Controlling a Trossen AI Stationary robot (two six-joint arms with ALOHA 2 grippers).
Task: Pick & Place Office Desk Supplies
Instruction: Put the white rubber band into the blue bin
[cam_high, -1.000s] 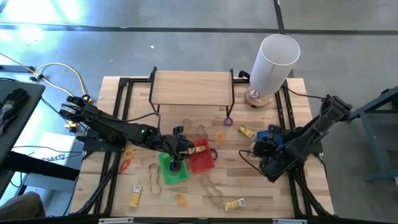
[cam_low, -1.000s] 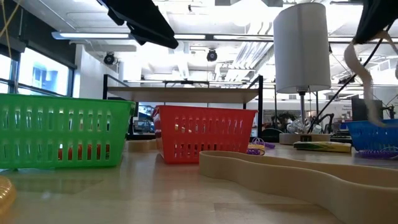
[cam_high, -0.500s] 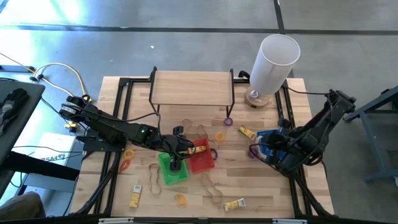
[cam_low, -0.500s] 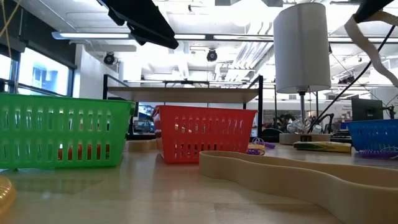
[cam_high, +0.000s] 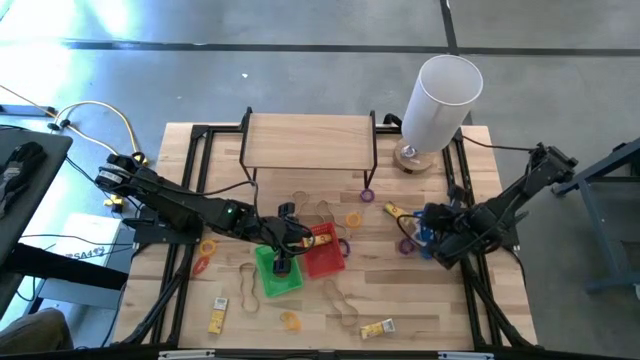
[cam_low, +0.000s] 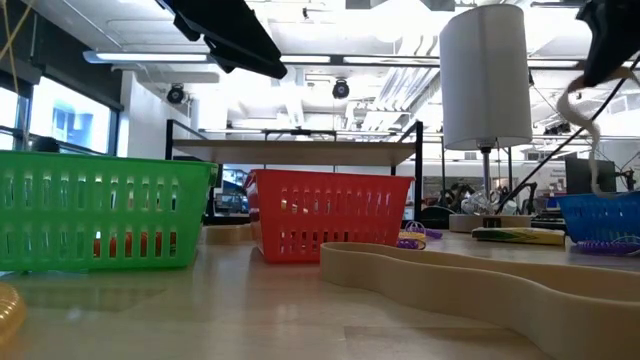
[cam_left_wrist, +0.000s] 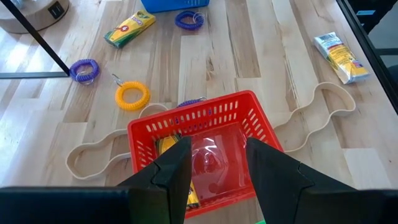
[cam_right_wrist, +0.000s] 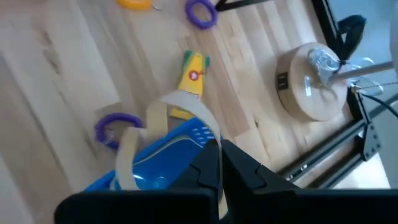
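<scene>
Right of centre in the high view, our right pincer (cam_high: 432, 222) is clamped on a tan rubber band (cam_right_wrist: 144, 127) dangling directly above the blue basket (cam_right_wrist: 163, 163). Left pincer (cam_left_wrist: 214, 163), open and empty, hangs over the red basket (cam_left_wrist: 186, 121).

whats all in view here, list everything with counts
table: one, light wood
shelf: one, wood, back
cylinder: one, white, back right
green basket, red basket, blue basket: one each, mid-table
purple rings: three, scattered
other rings: four; yellow, orange, red; scattered
packets: three loose, yellow-white
rubber bands: three flat, tan
left claw: open, over red basket
right claw: shut on a fourth rubber band, over blue basket
</scene>
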